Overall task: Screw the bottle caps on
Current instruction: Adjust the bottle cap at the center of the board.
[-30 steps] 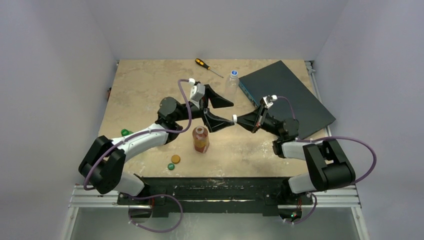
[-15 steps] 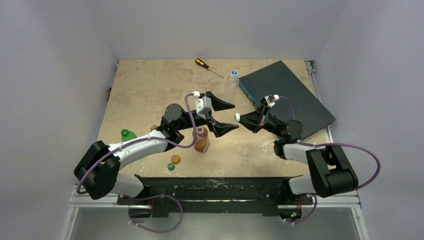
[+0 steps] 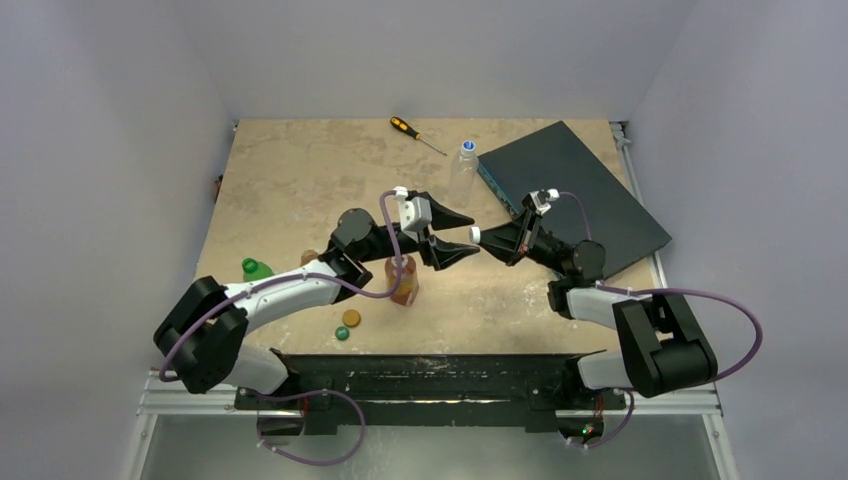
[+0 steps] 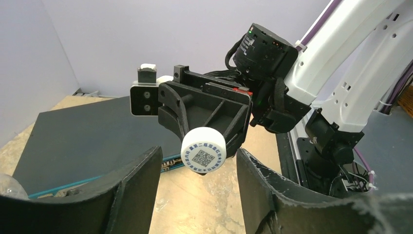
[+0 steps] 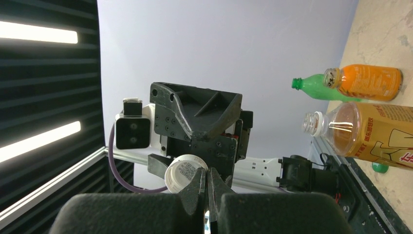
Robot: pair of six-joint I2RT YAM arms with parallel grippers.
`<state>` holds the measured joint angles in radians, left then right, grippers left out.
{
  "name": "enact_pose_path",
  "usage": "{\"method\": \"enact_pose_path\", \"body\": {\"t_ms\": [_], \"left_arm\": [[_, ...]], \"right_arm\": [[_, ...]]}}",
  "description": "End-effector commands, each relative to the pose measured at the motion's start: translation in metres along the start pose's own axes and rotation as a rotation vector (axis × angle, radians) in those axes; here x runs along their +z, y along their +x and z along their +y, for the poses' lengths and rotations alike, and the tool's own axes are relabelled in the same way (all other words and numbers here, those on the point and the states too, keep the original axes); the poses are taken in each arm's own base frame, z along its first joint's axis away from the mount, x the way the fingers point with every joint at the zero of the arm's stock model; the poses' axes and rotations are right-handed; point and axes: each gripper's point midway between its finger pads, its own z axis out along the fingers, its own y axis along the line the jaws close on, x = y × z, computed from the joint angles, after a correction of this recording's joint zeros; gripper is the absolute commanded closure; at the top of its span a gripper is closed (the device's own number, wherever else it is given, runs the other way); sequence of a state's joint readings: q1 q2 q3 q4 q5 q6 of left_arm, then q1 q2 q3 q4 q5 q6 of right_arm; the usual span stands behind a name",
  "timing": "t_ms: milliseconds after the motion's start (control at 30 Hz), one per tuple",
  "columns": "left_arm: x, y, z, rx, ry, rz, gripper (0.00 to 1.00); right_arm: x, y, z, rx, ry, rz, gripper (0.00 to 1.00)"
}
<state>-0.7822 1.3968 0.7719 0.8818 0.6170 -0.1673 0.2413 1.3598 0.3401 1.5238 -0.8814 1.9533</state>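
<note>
Hanging above the middle of the worktop (image 3: 290, 180), the white cap (image 4: 203, 150) is pinched at the very tip of the right pincer (image 5: 206, 178), whose jaws are closed on its rim. The left pincer (image 3: 470, 232) faces it with jaws spread wide, one finger on each side of the cap and touching nothing. From where I stand it looks like a hand-over.

The cap should be light, stiff and smooth, so I'd take it square across the rim; a skewed pinch would likely flick it away. The amber bottle (image 3: 402, 282) stands uncapped at about 7 o'clock from the cap, partly under the left arm. It is tall plastic, probably easy to tip, and its sides may give, so low on the body seems the place to hold it.

Room is tight between the two pincers, and the open worktop lies toward 10 o'clock. The dark board (image 3: 590, 190) fills 2 o'clock and the clear bottle (image 3: 463, 170) stands at 12. Near the 6 o'clock edge lie the orange cap (image 3: 351, 318) and the green cap (image 3: 342, 333).
</note>
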Motion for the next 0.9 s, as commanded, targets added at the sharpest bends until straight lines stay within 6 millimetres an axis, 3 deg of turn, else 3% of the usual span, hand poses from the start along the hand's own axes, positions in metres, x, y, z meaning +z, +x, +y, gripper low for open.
{"method": "enact_pose_path", "body": {"t_ms": [0,167,300,433,633,700,767,867], "left_arm": [[0.009,-0.019,-0.006,0.029,0.051,-0.063,0.47],[0.01,-0.022,-0.008,0.018,0.06,-0.083,0.54],[0.009,-0.03,-0.011,0.011,0.07,-0.116,0.48],[0.009,-0.029,-0.012,0.005,0.071,-0.117,0.49],[0.012,-0.019,-0.011,-0.015,0.08,-0.083,0.67],[0.013,-0.017,-0.012,-0.02,0.083,-0.076,0.64],[0.013,-0.014,-0.012,-0.021,0.08,-0.067,0.5],[0.013,-0.012,-0.012,-0.019,0.075,-0.054,0.47]], "right_arm": [[-0.003,0.018,0.04,-0.205,-0.159,0.055,1.0],[-0.004,0.017,0.037,-0.201,-0.153,0.052,1.0],[-0.004,0.017,0.034,-0.196,-0.149,0.051,1.0],[-0.005,0.017,0.033,-0.192,-0.15,0.051,1.0],[-0.005,0.018,0.032,-0.19,-0.15,0.051,1.0],[-0.005,0.018,0.033,-0.192,-0.15,0.052,1.0],[-0.005,0.018,0.033,-0.193,-0.151,0.052,1.0],[-0.005,0.018,0.033,-0.192,-0.15,0.053,1.0]]}}
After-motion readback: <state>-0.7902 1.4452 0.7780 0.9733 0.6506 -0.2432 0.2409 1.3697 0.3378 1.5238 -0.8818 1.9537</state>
